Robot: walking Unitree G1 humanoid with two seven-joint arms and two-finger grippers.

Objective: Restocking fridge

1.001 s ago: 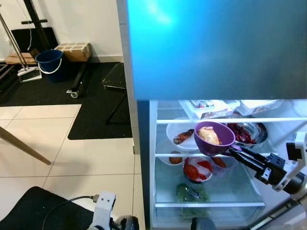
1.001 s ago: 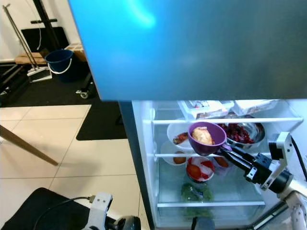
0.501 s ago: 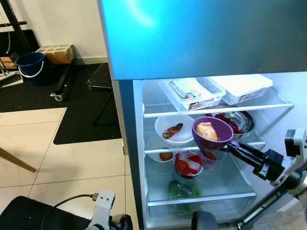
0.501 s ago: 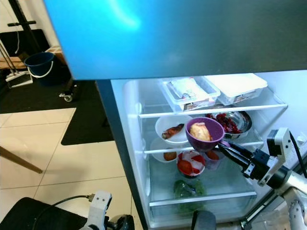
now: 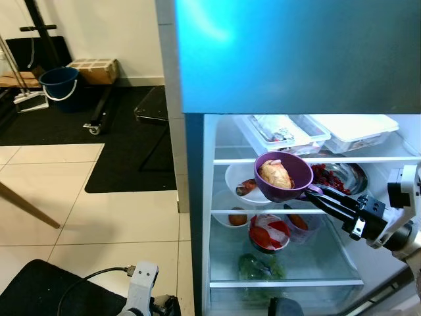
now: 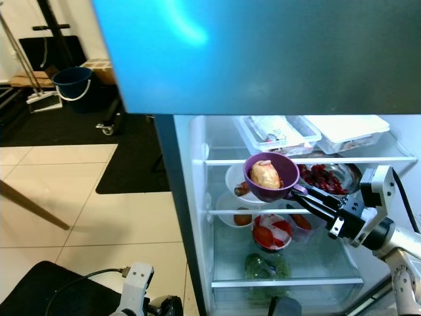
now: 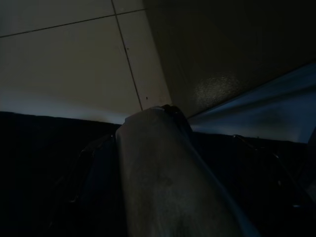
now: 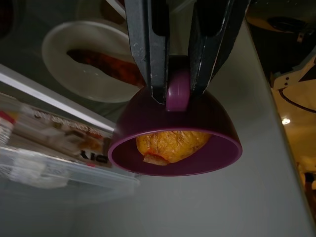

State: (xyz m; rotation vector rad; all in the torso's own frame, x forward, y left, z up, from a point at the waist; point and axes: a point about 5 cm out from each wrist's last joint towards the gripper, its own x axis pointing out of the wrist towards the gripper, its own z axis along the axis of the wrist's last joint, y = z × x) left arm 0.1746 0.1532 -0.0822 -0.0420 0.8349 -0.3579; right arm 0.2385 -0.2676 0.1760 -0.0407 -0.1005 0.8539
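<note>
While the fridge (image 5: 197,217) stands open, the right gripper (image 5: 314,193) pinches the purple bowl (image 5: 284,176) by its small handle, before the middle shelf (image 5: 316,212). Rigid and light, it may tip; the loose food (image 5: 275,174) inside could slide.

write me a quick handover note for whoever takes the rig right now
Right gripper: shut on the handle of the purple bowl, which holds a piece of food and hangs in front of the open fridge's middle shelf.
Left gripper: hangs idle by the floor.
Already inside: two clear boxes on top, white bowl and metal bowl in the middle, tomatoes and greens below.
Left: set the purple bowl on a shelf, let go, shut the door.
</note>
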